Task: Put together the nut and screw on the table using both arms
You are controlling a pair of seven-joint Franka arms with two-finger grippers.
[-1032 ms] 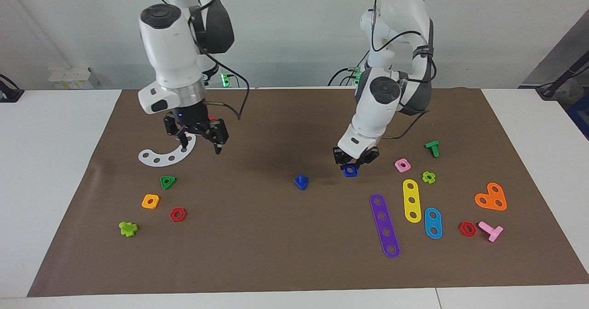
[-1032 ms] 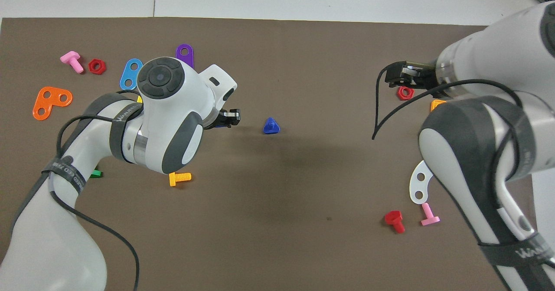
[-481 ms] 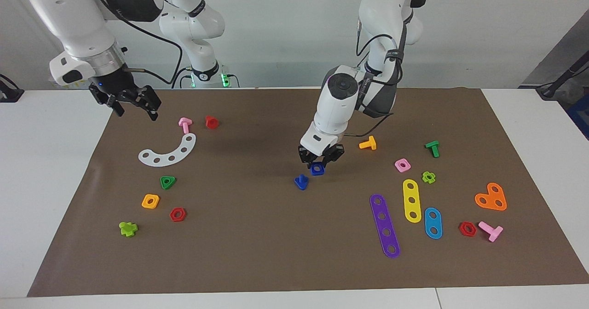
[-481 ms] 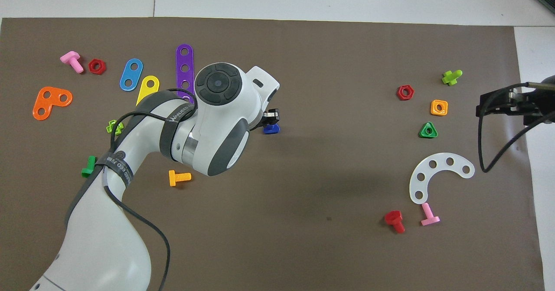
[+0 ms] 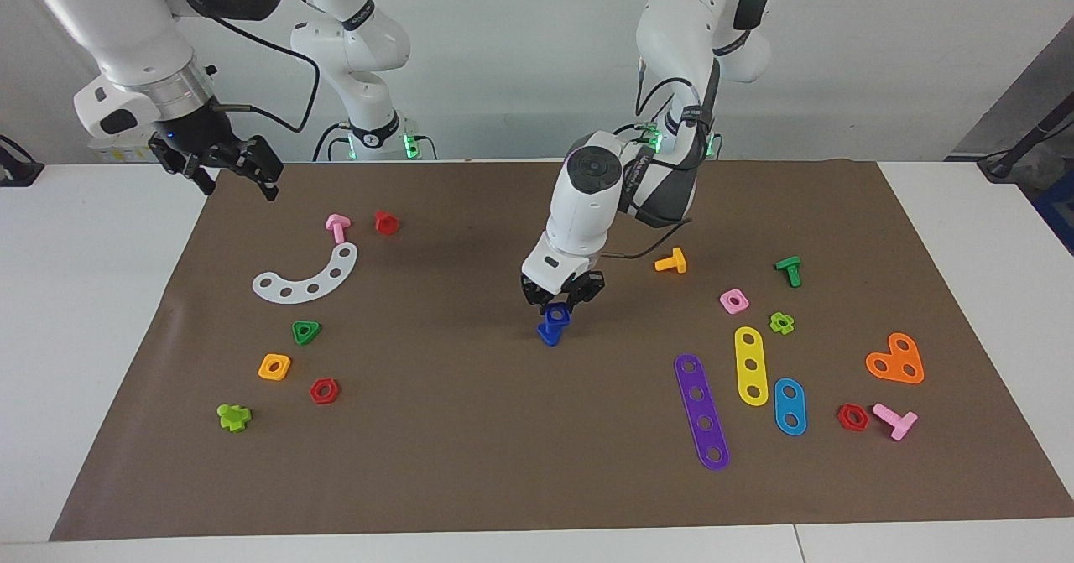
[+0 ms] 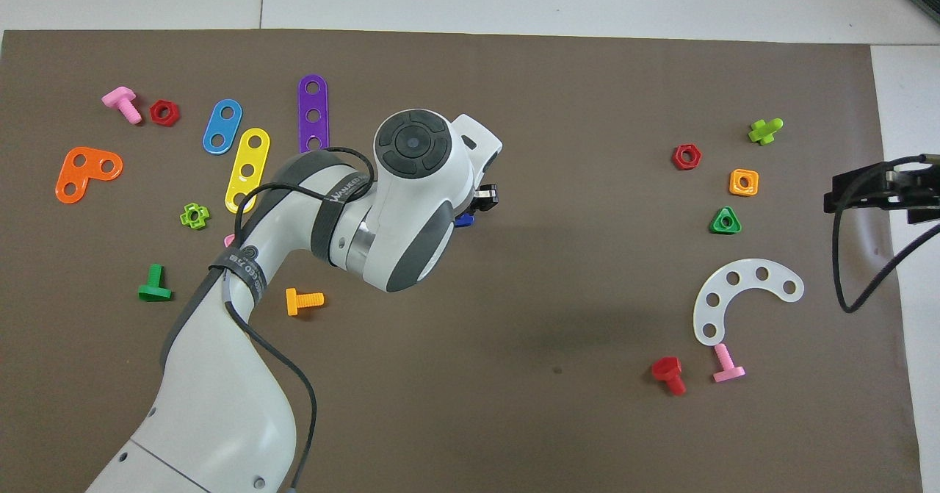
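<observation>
My left gripper point(image 5: 557, 301) is shut on the dark blue nut point(image 5: 555, 315) and holds it right on top of the dark blue screw point(image 5: 549, 335), which stands head down in the middle of the brown mat point(image 5: 470, 462). I cannot tell whether the nut is threaded on the stem. In the overhead view the left arm covers most of it; only a blue edge point(image 6: 463, 220) shows below the left gripper point(image 6: 485, 198). My right gripper point(image 5: 225, 170) is open and empty. It is raised over the mat's edge at the right arm's end point(image 6: 874, 190).
An orange T bolt point(image 5: 671, 261) and a pink square nut point(image 5: 733, 300) lie toward the left arm's end, with purple point(image 5: 701, 410), yellow and blue strips. A white curved strip point(image 5: 306, 278), pink bolt point(image 5: 337, 227) and red bolt point(image 5: 386, 222) lie toward the right arm's end.
My left gripper carried the blue nut from beside the pink nut to the screw at the mat's middle. My right arm rose and pulled back to the mat's edge, then held.
</observation>
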